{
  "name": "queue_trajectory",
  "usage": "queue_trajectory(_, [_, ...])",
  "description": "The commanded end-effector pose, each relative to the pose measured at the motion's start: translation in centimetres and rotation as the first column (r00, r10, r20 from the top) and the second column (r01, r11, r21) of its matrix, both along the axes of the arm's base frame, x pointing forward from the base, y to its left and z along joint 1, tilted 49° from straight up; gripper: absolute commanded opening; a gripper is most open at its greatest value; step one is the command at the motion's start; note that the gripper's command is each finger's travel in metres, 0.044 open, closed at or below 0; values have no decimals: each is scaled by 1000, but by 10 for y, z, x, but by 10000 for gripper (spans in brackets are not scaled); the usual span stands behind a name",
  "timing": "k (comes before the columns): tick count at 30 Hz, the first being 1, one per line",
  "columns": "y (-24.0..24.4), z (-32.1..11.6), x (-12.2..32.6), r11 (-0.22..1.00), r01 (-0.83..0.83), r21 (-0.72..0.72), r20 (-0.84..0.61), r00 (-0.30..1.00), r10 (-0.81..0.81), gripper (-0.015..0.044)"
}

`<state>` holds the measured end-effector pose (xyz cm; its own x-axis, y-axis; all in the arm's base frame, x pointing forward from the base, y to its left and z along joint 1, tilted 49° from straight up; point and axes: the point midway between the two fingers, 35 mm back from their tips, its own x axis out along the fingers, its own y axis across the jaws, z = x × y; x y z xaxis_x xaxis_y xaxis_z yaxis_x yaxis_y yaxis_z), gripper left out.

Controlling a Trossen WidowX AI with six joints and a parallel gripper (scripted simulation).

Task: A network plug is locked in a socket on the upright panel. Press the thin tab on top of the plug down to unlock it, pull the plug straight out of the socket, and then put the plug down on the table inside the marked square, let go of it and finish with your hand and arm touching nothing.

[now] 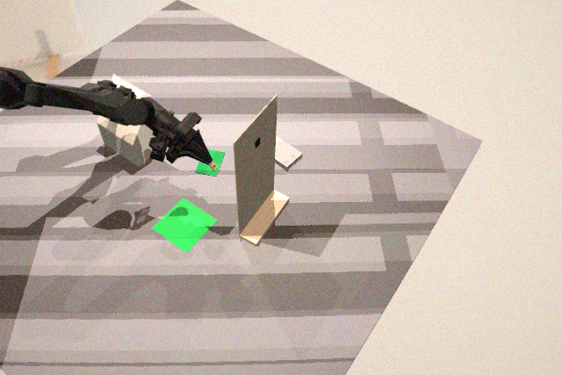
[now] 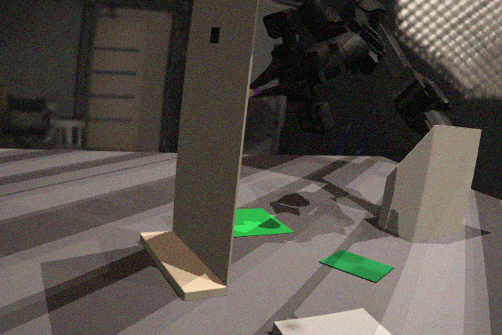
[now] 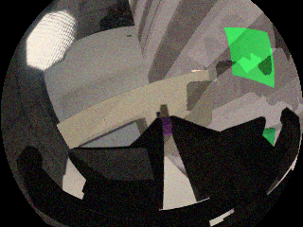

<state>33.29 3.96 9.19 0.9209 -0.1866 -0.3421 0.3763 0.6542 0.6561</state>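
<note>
Top view: black claw [image 1: 212, 162] [image 2: 252, 91] [image 3: 165, 121] w/ small tan-and-purple plug [image 1: 213, 165] [image 2: 256, 91] [image 3: 166, 125] pinched tight, held up off table [image 1: 317, 293] [image 2: 101, 202] [image 3: 177, 44], nr upright grey-beige panel [image 1: 254, 171] [image 2: 214, 120] [image 3: 130, 101]; transfer step, prob. next: lower it into whichever green square [image 1: 184, 226] [image 2: 263, 221] [image 3: 251, 54] is marked.
</note>
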Motion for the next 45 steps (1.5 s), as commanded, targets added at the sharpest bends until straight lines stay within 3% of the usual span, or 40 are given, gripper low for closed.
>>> queue_trajectory(1, [-20, -3, 3, 995, 95, 4, -6, 995, -95, 0])
queue_trajectory(21, [-134, -31, -18, 803, 596, -28, -33, 802, -597, 0])
queue_trajectory(45, [-152, -44, -16, 791, 611, -29, -36, 791, -611, 0])
